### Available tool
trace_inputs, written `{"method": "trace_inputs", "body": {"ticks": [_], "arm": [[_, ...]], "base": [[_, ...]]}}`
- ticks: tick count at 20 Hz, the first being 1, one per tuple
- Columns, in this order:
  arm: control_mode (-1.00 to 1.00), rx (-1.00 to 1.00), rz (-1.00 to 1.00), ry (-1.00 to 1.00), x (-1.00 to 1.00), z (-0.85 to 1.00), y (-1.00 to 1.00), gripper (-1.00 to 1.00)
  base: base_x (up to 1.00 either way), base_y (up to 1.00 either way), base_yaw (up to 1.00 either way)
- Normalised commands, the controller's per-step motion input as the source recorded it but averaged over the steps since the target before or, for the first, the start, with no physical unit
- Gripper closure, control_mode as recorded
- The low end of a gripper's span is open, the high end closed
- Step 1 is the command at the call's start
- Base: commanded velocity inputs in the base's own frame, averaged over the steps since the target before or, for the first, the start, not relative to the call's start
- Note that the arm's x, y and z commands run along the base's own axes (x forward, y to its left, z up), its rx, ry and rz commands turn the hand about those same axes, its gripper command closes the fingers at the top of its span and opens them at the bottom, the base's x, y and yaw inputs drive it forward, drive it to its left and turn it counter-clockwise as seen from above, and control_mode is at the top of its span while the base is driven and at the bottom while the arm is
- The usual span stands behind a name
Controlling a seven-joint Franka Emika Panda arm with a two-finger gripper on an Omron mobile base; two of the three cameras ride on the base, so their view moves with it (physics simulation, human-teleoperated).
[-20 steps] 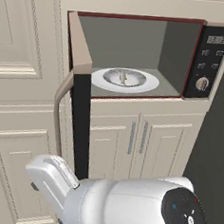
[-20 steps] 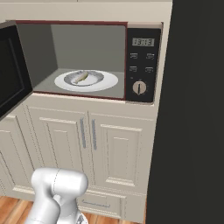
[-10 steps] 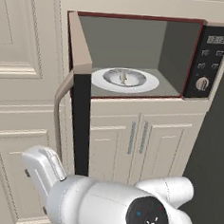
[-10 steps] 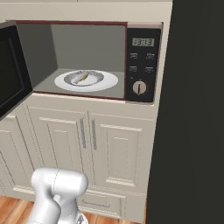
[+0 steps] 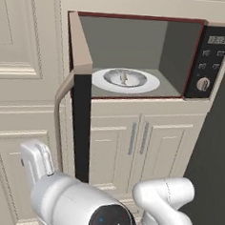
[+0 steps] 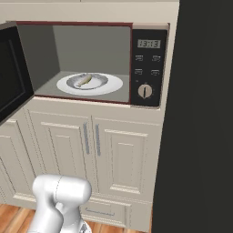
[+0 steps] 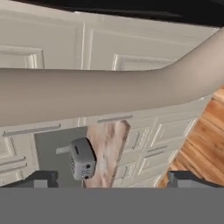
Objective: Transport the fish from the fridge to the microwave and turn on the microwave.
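The fish (image 6: 84, 80) lies inside the microwave (image 6: 91, 63), on a grey dish sitting on the white turntable plate (image 5: 150, 84), roughly at the centre of the cavity. So the carrying looks done, and what's left, by my reading, is shutting the door and starting the oven.

The door (image 5: 79, 107) stands wide open, swung out at 9 o'clock from the cavity in the left base view, its curved beige handle (image 7: 100, 94) bowing off the outer edge. The hand view has that handle sweeping right across the picture, just ahead of the tool (image 7: 111, 179), with cabinet fronts and a strip of wooden floor (image 7: 201, 144) behind it. The tool's tips are spread wide apart, one at each bottom corner of the hand view, nothing between them.

To do this well, I'd say: don't grab. Get the hand behind the door's free edge, on the handle side, and push in an arc that follows the hinge, not straight at the cavity. Keep contact low on the handle so the hand doesn't slip. Push until the door seats flush; a door left ajar would likely spoil the start. Then go for the control panel (image 6: 148, 68) at 3 o'clock of the cavity, with its buttons and knob (image 6: 144, 90).
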Motion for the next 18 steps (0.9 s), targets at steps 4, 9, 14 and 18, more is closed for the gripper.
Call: {"method": "trace_inputs", "body": {"ticks": [4, 9, 14, 18], "arm": [[-1.00, 0.06, -0.10, 0.00, 0.33, -0.17, 0.15, -1.00], [-1.00, 0.07, -0.12, 0.00, 0.29, -0.18, 0.17, -1.00], [-1.00, 0.08, -0.15, 0.00, 0.25, -0.14, 0.11, -1.00], [-1.00, 0.00, -0.18, 0.00, 0.14, -0.12, 0.18, -1.00]], "base": [[0.00, 0.00, 0.00], [0.00, 0.00, 0.00], [0.00, 0.00, 0.00], [0.00, 0.00, 0.00]]}}
